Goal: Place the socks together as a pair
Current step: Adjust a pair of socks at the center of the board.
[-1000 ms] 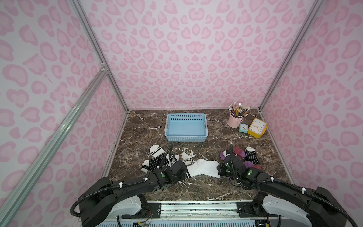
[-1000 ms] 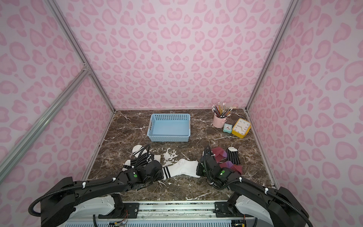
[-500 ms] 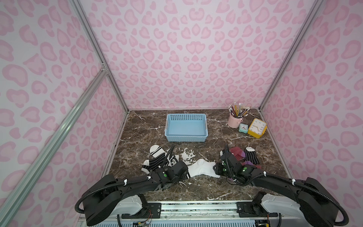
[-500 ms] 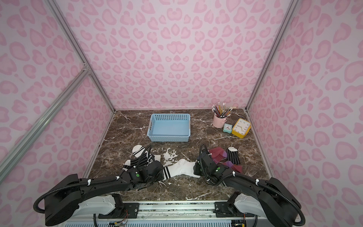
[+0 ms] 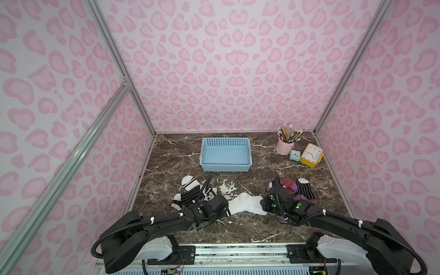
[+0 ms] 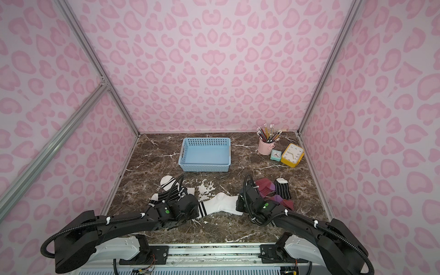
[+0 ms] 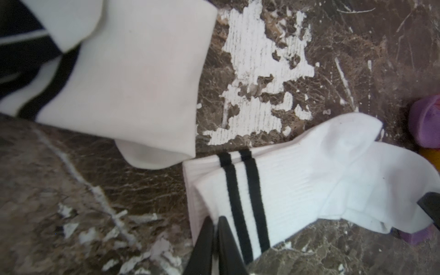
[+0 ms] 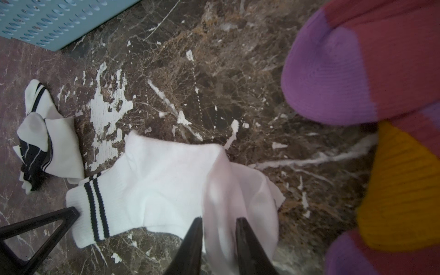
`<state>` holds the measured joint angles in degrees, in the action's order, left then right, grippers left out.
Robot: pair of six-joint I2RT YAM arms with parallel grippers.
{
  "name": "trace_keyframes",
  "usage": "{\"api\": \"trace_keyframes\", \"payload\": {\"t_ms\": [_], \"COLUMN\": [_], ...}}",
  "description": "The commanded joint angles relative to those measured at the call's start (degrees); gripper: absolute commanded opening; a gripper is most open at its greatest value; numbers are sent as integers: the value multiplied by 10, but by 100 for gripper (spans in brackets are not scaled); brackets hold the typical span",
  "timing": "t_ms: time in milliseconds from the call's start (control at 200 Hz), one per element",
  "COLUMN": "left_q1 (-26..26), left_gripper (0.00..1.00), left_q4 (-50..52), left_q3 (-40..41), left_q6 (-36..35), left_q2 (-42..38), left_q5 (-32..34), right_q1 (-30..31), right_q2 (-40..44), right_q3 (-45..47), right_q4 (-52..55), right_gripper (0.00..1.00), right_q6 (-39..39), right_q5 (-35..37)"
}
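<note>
Both arms reach low over the marble tabletop (image 5: 238,229) from the near edge. The left gripper (image 7: 216,221) is pinched together on the cuff of a white sock (image 5: 246,202), and the right gripper (image 8: 219,222) clamps its toe end. The sock lies on a matching one between them at front centre, with two black bands at the cuff. Farther left, another white sock (image 5: 188,182) lies under a black striped sock (image 5: 189,196). Farther right lie maroon socks (image 5: 288,185).

Pink leopard-print walls (image 5: 226,71) on aluminium posts (image 5: 106,35) enclose a brown white-veined marble tabletop (image 5: 171,166).
</note>
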<state>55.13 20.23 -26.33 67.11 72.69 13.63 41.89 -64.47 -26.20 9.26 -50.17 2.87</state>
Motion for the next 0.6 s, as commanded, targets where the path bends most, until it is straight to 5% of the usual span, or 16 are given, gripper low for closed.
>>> {"api": "trace_keyframes", "payload": {"t_ms": [0, 75, 425, 595], "left_q1": [0, 0, -3, -3], "left_gripper": [6, 4, 5, 13], "left_q4": [-4, -2, 13, 4], "left_q3": [-10, -15, -22, -22], "left_q6": [-2, -8, -12, -12], "left_q2": [-18, -26, -7, -7], "left_q5": [21, 28, 44, 37], "right_q1": [2, 2, 32, 39], "right_q2": [8, 15, 36, 9], "right_q3": [-15, -20, -47, -46], "right_q4": [1, 3, -9, -8], "right_gripper": [11, 0, 0, 0], "right_q6": [-6, -6, -17, -29], "right_q5": [-1, 0, -2, 4]}}
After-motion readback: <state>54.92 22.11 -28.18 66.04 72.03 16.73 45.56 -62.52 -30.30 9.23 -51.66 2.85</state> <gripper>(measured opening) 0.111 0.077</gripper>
